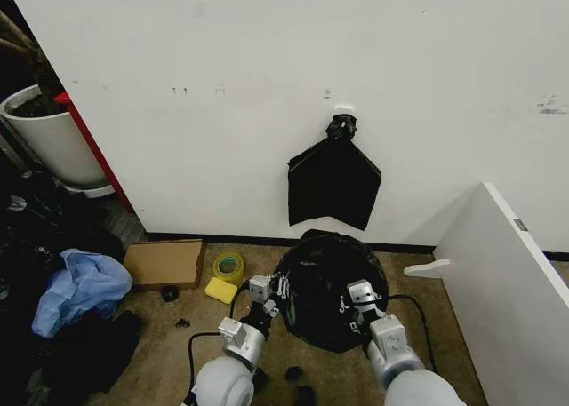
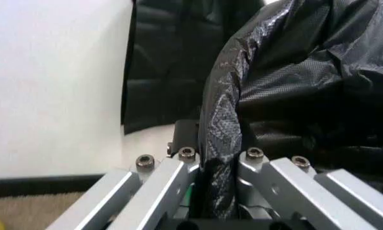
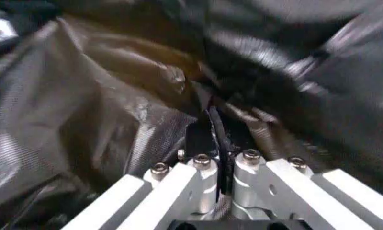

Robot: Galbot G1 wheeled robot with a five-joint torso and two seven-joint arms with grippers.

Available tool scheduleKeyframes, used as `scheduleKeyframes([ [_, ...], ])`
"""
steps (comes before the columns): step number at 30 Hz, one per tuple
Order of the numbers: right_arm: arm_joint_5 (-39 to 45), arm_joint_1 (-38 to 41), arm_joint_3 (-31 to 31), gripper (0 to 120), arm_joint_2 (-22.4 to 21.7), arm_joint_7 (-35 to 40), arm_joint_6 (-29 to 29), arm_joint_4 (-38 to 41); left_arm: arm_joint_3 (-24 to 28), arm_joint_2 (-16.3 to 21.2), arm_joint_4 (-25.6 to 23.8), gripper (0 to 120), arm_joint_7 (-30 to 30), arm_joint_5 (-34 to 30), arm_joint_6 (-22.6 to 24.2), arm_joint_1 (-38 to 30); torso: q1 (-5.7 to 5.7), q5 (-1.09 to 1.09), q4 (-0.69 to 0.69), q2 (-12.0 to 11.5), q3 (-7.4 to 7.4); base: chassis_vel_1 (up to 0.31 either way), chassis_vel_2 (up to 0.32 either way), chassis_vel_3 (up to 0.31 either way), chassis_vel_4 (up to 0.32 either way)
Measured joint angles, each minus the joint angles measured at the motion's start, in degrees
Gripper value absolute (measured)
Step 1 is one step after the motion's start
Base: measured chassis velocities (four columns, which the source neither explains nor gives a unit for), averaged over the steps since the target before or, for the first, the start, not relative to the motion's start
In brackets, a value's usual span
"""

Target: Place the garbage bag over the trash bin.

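Observation:
The garbage bag (image 1: pixel 327 277), glossy black film, bulges in a rounded mound on the carpet in front of the wall. The trash bin is hidden. My left gripper (image 1: pixel 277 289) is at the mound's left edge, shut on a fold of the film; in the left wrist view that fold (image 2: pixel 220 124) runs up from between the left gripper (image 2: pixel 218 165). My right gripper (image 1: pixel 354 299) is over the mound, right of its middle. In the right wrist view the right gripper (image 3: pixel 222 158) is shut on a thin pleat of the bag (image 3: pixel 102 115).
A flat black bag (image 1: pixel 333 182) hangs from a wall hook just above the mound. A white panel (image 1: pixel 507 282) stands close on the right. On the left floor lie a yellow sponge (image 1: pixel 221 290), tape roll (image 1: pixel 228 266), cardboard (image 1: pixel 164 262), light blue bag (image 1: pixel 80 286) and white plant pot (image 1: pixel 49 139).

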Motion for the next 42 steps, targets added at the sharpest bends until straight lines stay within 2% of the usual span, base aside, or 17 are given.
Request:
scheduleKeyframes([
  [6,3.85,3.92,-0.71,0,1.95,2.61,-0.47,-2.76,-0.56,0.42,-1.27,4,0.06,0.42,-0.56,1.15,0.0,0.0,0.01,0.0,0.0,0.0,0.0,0.0,0.0],
  [15,3.81,8.49,-2.36,0,5.84,4.06,-0.36,-8.08,-0.24,0.02,-3.43,4,-1.49,1.42,-0.13,3.37,0.0,0.0,0.0,0.0,0.0,0.0,0.0,0.0,0.0],
  [21,2.91,9.06,-2.8,0,6.73,4.11,-0.23,-9.01,-0.13,-0.33,-3.43,4,-1.67,1.7,-0.04,3.58,0.0,0.0,0.0,0.0,0.0,0.0,0.0,0.0,0.0],
  [25,1.15,9.52,-3.07,0,7.39,4.04,0.24,-10.23,-0.05,-0.56,-3.26,4,-1.71,1.91,-0.03,3.74,0.0,0.0,0.0,0.0,0.0,0.0,0.0,0.0,0.0],
  [34,-9.11,12.91,-3.34,0,11.25,5.28,1.4,-20.3,0.16,0.06,-5.01,4,-2.44,-0.93,1.49,4.45,0.0,0.0,0.0,0.0,0.0,0.0,0.0,0.0,0.0],
  [40,-14.57,12.33,-2.6,0,10.74,4.94,2.78,-22.15,-0.85,0.53,-4.86,4,-2.69,-1.22,1.51,4.16,0.0,0.0,0.0,0.0,0.0,0.0,0.0,0.0,0.0],
  [42,-16.04,11.4,-2.59,0,10.23,3.27,4.88,-21.43,-1.2,0.63,-4.41,4,-2.74,-1.29,1.51,3.93,0.0,0.0,0.0,0.0,0.0,0.0,0.0,0.0,0.0],
])
